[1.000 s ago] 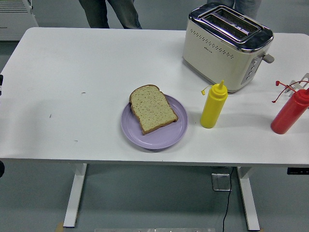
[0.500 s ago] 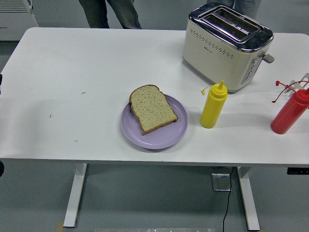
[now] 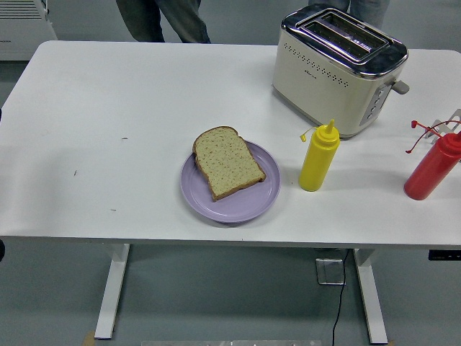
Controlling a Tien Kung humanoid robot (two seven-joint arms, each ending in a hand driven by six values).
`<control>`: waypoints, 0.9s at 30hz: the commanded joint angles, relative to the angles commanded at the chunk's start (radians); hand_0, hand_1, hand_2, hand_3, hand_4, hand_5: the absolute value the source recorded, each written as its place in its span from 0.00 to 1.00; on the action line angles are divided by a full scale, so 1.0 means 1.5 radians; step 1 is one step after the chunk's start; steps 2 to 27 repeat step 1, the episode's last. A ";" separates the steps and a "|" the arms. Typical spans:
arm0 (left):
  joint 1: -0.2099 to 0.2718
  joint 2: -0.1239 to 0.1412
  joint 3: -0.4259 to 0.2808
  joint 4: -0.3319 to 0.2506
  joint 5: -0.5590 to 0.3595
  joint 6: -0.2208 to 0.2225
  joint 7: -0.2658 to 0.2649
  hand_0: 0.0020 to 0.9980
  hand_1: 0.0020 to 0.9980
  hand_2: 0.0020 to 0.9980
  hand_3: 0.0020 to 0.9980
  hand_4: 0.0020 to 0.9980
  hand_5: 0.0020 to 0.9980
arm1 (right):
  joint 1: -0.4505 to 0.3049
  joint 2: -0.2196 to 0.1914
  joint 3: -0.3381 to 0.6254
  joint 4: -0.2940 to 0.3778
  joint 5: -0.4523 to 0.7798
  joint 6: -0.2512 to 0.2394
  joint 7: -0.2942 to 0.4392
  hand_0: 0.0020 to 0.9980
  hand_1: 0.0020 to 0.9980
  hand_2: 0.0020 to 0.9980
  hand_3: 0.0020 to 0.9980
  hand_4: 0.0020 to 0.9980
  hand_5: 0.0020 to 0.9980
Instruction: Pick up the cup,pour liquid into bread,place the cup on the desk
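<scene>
A slice of brown bread [image 3: 228, 163] lies flat on a lilac plate [image 3: 238, 203] near the middle of the white table [image 3: 108, 108]. To its right stands a yellow squeeze bottle [image 3: 318, 160], upright, with its cap hanging off the nozzle. At the right edge stands a red squeeze bottle [image 3: 431, 170], also upright. No cup shows anywhere. Neither of my hands reaches over the table; only a small dark bit [image 3: 1, 249] shows at the left edge, below the tabletop.
A cream and chrome toaster [image 3: 337, 68] stands at the back right, just behind the yellow bottle. A person's legs [image 3: 162, 18] stand at the far side, top left of centre. A metal rack [image 3: 446, 126] peeks in at the right edge.
The person's legs at the far side have shifted slightly to the left. A small dark bit at the left edge by the tabletop has gone. Nothing on the table has moved.
</scene>
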 joint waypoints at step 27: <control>0.000 0.000 0.000 0.000 0.000 0.000 0.000 0.83 0.82 0.86 0.82 0.65 1.00 | 0.000 0.000 0.000 0.000 0.000 0.000 0.000 0.80 0.78 0.80 0.81 0.50 0.45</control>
